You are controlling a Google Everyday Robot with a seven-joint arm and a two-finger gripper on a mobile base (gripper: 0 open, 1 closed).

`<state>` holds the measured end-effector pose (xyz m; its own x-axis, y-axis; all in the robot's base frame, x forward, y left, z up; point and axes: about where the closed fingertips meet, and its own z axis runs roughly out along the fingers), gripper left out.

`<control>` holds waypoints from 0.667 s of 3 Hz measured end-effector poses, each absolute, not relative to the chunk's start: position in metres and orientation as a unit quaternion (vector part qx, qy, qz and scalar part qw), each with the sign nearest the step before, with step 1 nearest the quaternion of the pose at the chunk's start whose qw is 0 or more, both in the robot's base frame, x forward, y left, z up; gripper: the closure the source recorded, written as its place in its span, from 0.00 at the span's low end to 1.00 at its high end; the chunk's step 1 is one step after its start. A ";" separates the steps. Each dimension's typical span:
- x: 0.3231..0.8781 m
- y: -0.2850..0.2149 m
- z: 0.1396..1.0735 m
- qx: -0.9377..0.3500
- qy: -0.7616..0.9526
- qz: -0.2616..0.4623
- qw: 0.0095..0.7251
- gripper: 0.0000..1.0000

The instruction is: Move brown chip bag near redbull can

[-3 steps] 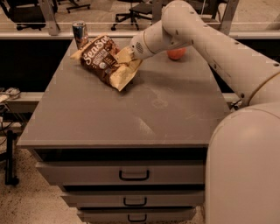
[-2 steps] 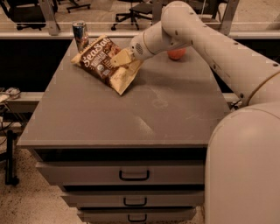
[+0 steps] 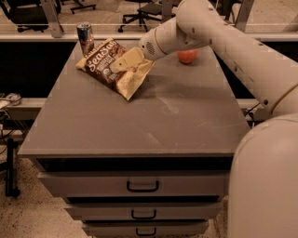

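The brown chip bag (image 3: 104, 69), dark brown with cream edges and white "SeaSalt" script, lies tilted at the back left of the grey cabinet top (image 3: 153, 116). The redbull can (image 3: 85, 38), slim, blue and silver, stands upright at the back left corner, just behind and left of the bag's upper edge. My gripper (image 3: 123, 61) reaches in from the right and is open over the bag's right side; one cream finger (image 3: 130, 58) lies over the bag. The bag's lower corner points toward the front.
A red apple (image 3: 187, 56) sits at the back of the top, right of my arm (image 3: 223, 37). The cabinet has three drawers (image 3: 142, 186) below. Office chairs (image 3: 144, 11) stand on the floor behind. Cables (image 3: 9, 100) lie at the left.
My gripper has opened wider and risen a little over the brown chip bag, which has stayed in place near the redbull can. The can and apple have not moved.
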<state>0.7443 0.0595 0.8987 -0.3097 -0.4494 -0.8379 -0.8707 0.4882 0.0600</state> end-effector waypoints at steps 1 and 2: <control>0.720 0.024 0.935 -0.448 0.746 0.219 0.441 0.00; 0.676 -0.033 0.977 -0.457 0.725 0.158 0.490 0.00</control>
<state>0.6763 -0.0333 0.9770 -0.1022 -0.5086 -0.8549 -0.8182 0.5318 -0.2186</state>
